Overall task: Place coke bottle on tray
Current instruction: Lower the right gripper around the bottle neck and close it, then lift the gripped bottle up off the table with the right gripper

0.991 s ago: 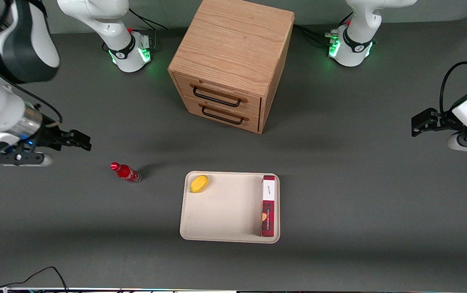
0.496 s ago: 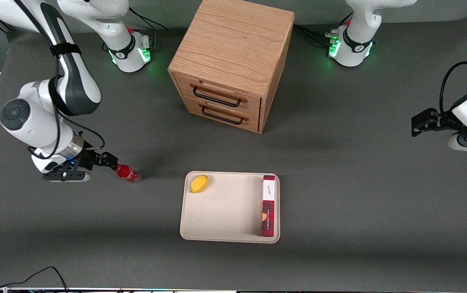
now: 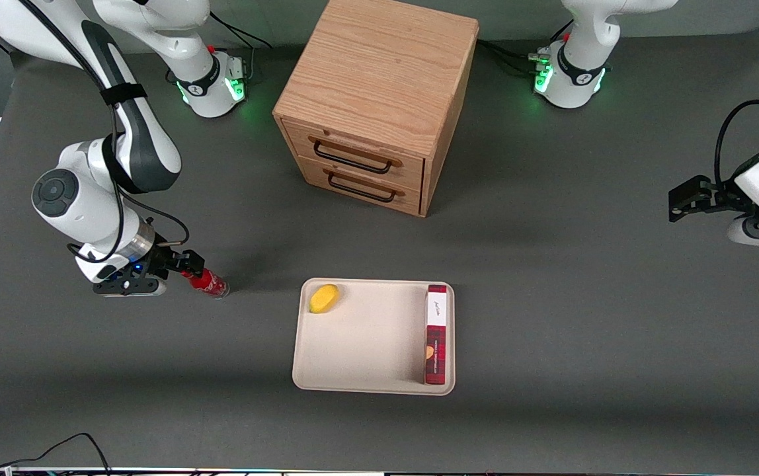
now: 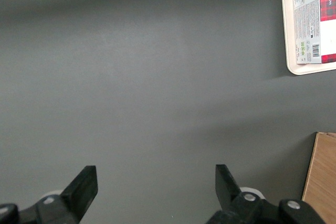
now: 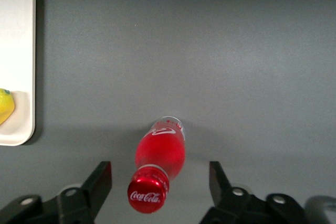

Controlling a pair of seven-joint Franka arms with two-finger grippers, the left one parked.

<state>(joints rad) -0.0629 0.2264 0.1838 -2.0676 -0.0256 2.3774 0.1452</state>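
Observation:
The coke bottle [image 3: 207,282] is a small red bottle with a red cap. It stands on the grey table toward the working arm's end, apart from the tray. In the right wrist view the coke bottle [image 5: 157,166] sits between my open fingers, its cap nearest the camera, and nothing touches it. My gripper [image 3: 189,266] is at the bottle's cap, and in the right wrist view the gripper [image 5: 160,179] straddles the bottle's neck. The tray [image 3: 366,344] is cream-beige and lies nearer the front camera than the cabinet. Its edge shows in the right wrist view [image 5: 23,66].
A yellow lemon [image 3: 324,298] and a red plaid box [image 3: 437,334] lie on the tray. A wooden two-drawer cabinet [image 3: 379,99] stands farther from the front camera, drawers shut. The box [image 4: 314,17] and the cabinet's corner [image 4: 321,179] show in the left wrist view.
My gripper has come down and moved toward the bottle, from well away to around its cap. The bottle has not moved.

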